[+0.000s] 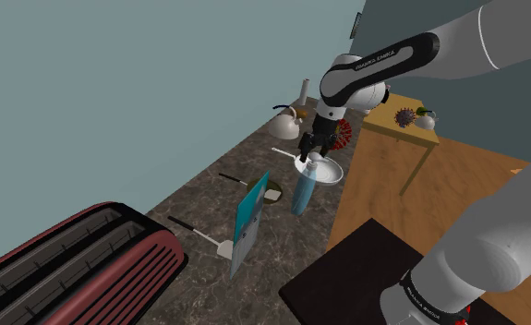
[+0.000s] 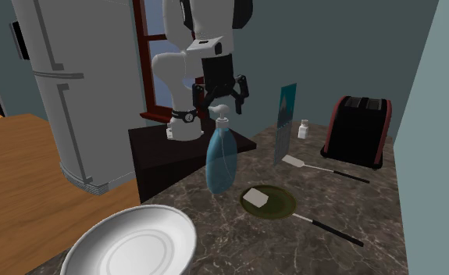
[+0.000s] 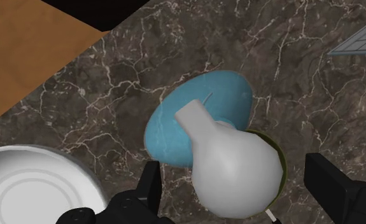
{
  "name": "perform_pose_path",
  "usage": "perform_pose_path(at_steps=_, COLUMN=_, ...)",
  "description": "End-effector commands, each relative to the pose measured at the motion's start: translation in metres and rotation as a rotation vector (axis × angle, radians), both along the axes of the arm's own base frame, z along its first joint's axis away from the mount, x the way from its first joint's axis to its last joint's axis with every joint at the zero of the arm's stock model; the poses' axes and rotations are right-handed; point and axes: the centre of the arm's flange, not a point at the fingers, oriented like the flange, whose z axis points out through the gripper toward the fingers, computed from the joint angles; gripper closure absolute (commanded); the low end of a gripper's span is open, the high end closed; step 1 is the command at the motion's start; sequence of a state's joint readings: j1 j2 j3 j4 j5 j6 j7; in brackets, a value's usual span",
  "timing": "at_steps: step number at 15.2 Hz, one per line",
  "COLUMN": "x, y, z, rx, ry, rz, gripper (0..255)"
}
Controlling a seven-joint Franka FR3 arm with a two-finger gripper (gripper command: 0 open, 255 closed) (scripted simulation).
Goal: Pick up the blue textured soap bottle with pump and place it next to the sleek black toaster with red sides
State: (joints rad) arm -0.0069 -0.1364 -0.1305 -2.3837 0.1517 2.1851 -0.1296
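A white robot arm's black tool (image 1: 311,148) (image 2: 223,101) (image 3: 239,191) is hovering right above a blue soap bottle (image 1: 304,192) (image 2: 221,160) (image 3: 175,133) on a dark marbled counter (image 1: 199,198) (image 2: 347,226) (image 3: 111,83). The tool's two fingers are standing wide apart on either side of the bottle's pale pump head (image 3: 239,168), with a gap on both sides, so they are gripping nothing. The bottle is standing upright just beside a white frying pan and a dark green pan (image 1: 272,192) (image 2: 268,201). A thin book (image 1: 249,222) (image 2: 286,117) is standing on edge between the bottle and the black toaster with red sides (image 1: 69,268) (image 2: 358,129). The toaster is sitting well apart from the bottle at the far end of the counter, and a white spatula (image 1: 224,246) (image 2: 293,161) is lying near the book.
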Motion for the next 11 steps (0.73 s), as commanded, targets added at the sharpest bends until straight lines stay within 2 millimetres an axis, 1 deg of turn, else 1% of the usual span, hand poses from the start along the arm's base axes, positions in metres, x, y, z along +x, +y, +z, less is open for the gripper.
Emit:
perform_pose_path(at_steps=1, x=0.0, y=0.0, z=0.0, rx=0.0, ry=0.0, rz=0.0, gripper=0)
perform_pose_path(at_steps=2, x=0.0, y=0.0, z=0.0, rx=0.0, ry=0.0, rz=0.0, gripper=255)
perform_pose_path(at_steps=11, x=0.0, y=0.0, z=-0.0001, rx=0.0, ry=0.0, rz=0.0, gripper=255)
